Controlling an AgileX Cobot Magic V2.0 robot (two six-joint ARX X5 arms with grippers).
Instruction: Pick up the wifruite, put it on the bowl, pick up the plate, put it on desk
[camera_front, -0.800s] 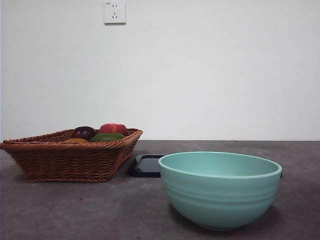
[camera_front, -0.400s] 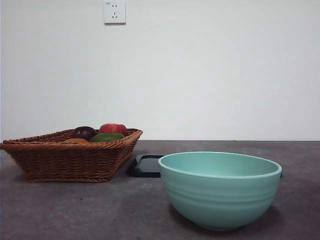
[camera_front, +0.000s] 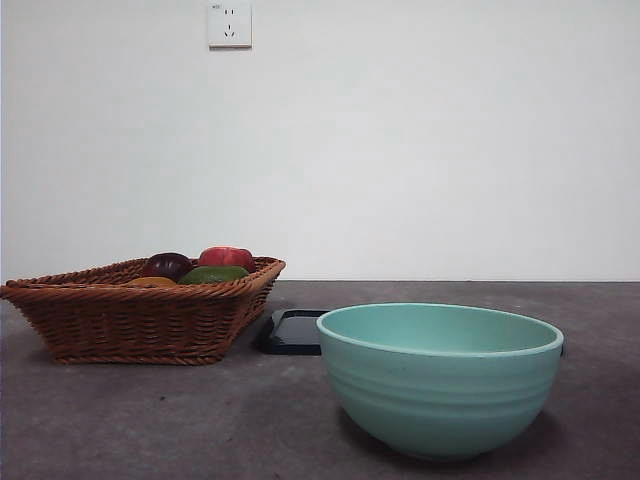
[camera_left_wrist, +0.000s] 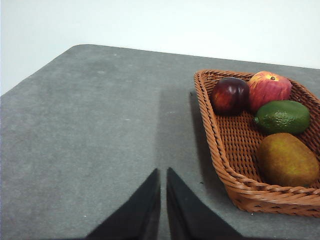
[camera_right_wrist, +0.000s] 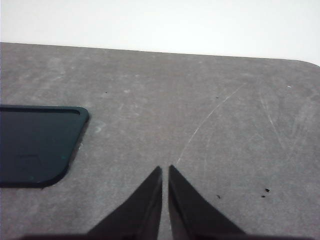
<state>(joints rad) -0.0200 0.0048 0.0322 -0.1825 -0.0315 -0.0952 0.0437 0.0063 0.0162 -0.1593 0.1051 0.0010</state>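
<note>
The bowl (camera_front: 440, 378) stands nearest in the front view, right of centre on the grey worktop (camera_front: 150, 420). It is upright, mint-teal, with faint ridges around its outer wall, and from this low view nothing shows above its rim.

Just behind its left edge lies a flat dark plate (camera_front: 292, 331) with rounded corners, resting directly on the worktop. The bowl hides part of the plate, so I cannot tell if they touch.

To the left of the plate, and about as far back, stands a brown wicker basket (camera_front: 140, 322). The wifruite (camera_left_wrist: 287, 159) lies inside it, at the near end as the front view shows it, where only its orange-brown top appears above the rim (camera_front: 150, 282). It is oval and lies on its side, its long axis running roughly parallel to the basket's rim beside it. Beyond it in the basket are a green fruit (camera_left_wrist: 282, 116), then a dark purple fruit (camera_left_wrist: 230, 95) and a red fruit (camera_left_wrist: 269, 89) side by side at the far end.

The left gripper (camera_left_wrist: 163, 175) hangs over bare worktop left of the basket, its fingers almost together with only a thin slit between them, holding nothing. The right gripper (camera_right_wrist: 165, 172) hangs over bare worktop right of the plate (camera_right_wrist: 35, 145), its fingers also nearly closed and empty.

On the far wall, a white socket (camera_front: 229, 25) is mounted.
</note>
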